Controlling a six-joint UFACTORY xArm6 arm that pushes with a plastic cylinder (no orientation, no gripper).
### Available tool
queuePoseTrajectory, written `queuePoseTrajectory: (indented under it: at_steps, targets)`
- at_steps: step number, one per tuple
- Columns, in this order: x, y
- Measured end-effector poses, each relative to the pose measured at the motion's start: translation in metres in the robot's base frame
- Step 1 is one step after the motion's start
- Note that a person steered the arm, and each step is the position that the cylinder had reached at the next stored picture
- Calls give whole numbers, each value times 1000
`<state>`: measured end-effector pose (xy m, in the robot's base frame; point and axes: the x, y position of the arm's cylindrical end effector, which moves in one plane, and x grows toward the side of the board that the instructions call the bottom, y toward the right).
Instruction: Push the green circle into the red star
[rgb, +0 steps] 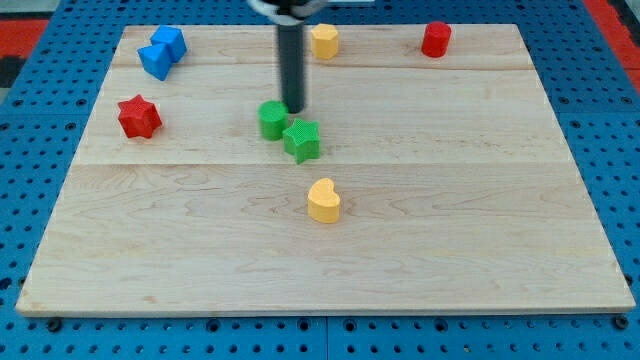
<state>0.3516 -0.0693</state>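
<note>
The green circle (272, 120) sits near the board's middle, a little above centre. The red star (139, 117) lies well to its left, near the board's left edge. My tip (294, 109) is at the green circle's upper right edge, touching or nearly touching it. The dark rod rises straight up from there to the view's top. A green star (302, 139) sits just below and right of the circle, touching it or nearly so.
Two blue blocks (162, 52) lie together at the top left. A yellow block (323, 41) sits at the top centre and a red cylinder (435, 39) at the top right. A yellow heart-like block (324, 200) lies below the green star. The wooden board (500, 250) rests on a blue pegboard.
</note>
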Motion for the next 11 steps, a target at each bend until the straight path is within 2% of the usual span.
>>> queuePoseTrajectory:
  at_steps: [1,3,4,5,7,8,11]
  targets:
    - [0,-73]
    - [-8,-86]
    - [-23,-80]
    - [-42,-21]
    - [-28,50]
    - [-22,56]
    - [24,24]
